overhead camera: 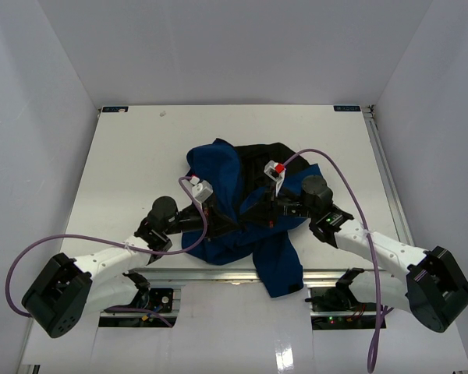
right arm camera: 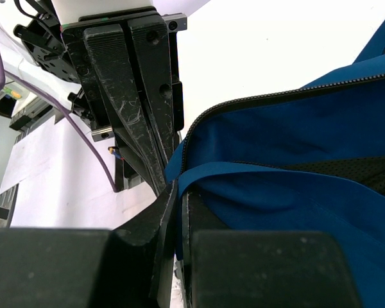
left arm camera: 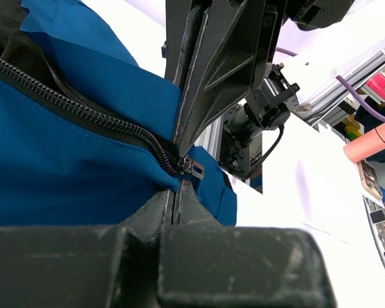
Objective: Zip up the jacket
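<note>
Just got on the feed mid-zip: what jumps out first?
The crumpled blue jacket sits in the middle of the table, a part draped over its near edge. Both pincers are shut on it: the left pincer by the zipper pull, the right pincer on a blue edge beside the open teeth.

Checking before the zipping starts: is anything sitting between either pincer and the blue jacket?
Nothing visible. The left pincer is shut on the soft royal-blue fabric jacket right beside its dark zipper slider, and the right pincer is shut on a blue fabric edge.
</note>
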Controlling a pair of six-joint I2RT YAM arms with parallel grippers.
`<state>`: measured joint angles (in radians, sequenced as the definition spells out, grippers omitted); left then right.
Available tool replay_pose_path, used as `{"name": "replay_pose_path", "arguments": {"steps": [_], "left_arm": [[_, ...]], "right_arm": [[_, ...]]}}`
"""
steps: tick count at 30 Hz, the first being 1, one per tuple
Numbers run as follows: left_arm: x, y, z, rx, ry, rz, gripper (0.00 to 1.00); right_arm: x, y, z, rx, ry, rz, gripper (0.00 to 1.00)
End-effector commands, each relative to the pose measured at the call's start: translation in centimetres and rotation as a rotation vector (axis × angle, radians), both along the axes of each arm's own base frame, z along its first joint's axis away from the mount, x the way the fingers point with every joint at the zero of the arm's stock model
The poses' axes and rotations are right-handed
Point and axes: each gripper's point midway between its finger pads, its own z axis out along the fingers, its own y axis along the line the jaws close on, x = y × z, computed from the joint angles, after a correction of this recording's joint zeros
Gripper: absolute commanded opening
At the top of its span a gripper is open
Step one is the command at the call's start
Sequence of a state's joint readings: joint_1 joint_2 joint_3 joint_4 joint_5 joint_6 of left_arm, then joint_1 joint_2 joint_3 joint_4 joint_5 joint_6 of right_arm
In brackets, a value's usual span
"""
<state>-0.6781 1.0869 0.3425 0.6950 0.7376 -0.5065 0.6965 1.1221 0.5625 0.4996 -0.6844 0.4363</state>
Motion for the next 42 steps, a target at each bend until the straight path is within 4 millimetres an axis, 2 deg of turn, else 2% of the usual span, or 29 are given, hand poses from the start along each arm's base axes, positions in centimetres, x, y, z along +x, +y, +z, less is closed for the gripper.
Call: {"name": "replay_pose_path", "arguments": {"steps": [1, 2, 6, 9, 16, 18, 19, 25, 27, 30, 32, 34, 35, 38, 42], "left_arm": [[-3.1, -0.7, 0.2, 0.007, 0.048, -0.148, 0.00], [-2.8, -0.7, 0.5, 0.004, 0.054, -0.130, 0.00], [-1.8, -0.7, 1.2, -0.023, 0.096, -0.055, 0.00], [-2.0, -0.9, 1.5, -0.035, 0.142, -0.073, 0.00], [-2.2, -0.8, 1.7, -0.031, 0.201, -0.102, 0.00], [-2.5, -0.8, 1.9, -0.037, 0.212, -0.123, 0.00], [-2.6, -0.7, 2.0, -0.038, 0.214, -0.129, 0.00], [-2.4, -0.7, 2.3, -0.020, 0.236, -0.149, 0.00], [-2.4, -0.7, 2.4, -0.020, 0.238, -0.154, 0.00], [-2.6, -0.7, 2.4, -0.022, 0.244, -0.166, 0.00], [-2.7, -0.7, 2.2, -0.019, 0.249, -0.174, 0.00], [-2.8, -0.7, 2.0, -0.019, 0.256, -0.178, 0.00], [-2.8, -0.7, 1.9, -0.018, 0.260, -0.179, 0.00], [-2.8, -0.8, 1.6, -0.014, 0.269, -0.189, 0.00], [-3.0, -0.8, 1.5, -0.018, 0.279, -0.208, 0.00]], "right_arm": [[2.1, 0.9, 5.1, 0.100, -0.164, -0.033, 0.08], [2.1, 0.8, 4.5, 0.085, -0.159, -0.033, 0.09], [1.7, 0.0, 1.3, 0.026, -0.123, -0.055, 0.24], [1.4, -0.8, 0.9, 0.017, -0.125, -0.087, 0.38], [1.7, -3.5, -1.0, -0.095, -0.136, -0.220, 0.57], [1.9, -4.3, -0.5, -0.119, -0.150, -0.256, 0.67], [2.1, -4.5, 0.7, -0.112, -0.173, -0.270, 0.71], [4.2, -6.4, 2.7, -0.208, -0.285, -0.399, 0.72], [4.9, -6.6, 2.5, -0.294, -0.328, -0.415, 0.69], [5.0, -5.6, 5.3, -0.328, -0.468, -0.451, 0.67], [3.4, -4.6, 6.7, -0.351, -0.569, -0.465, 0.67], [1.1, -3.8, 7.4, -0.343, -0.656, -0.420, 0.67], [0.9, -4.2, 7.3, -0.357, -0.688, -0.435, 0.66], [-1.5, -4.2, 6.4, -0.361, -0.749, -0.414, 0.64], [-4.2, -3.9, 3.6, -0.394, -0.824, -0.309, 0.61]]}}
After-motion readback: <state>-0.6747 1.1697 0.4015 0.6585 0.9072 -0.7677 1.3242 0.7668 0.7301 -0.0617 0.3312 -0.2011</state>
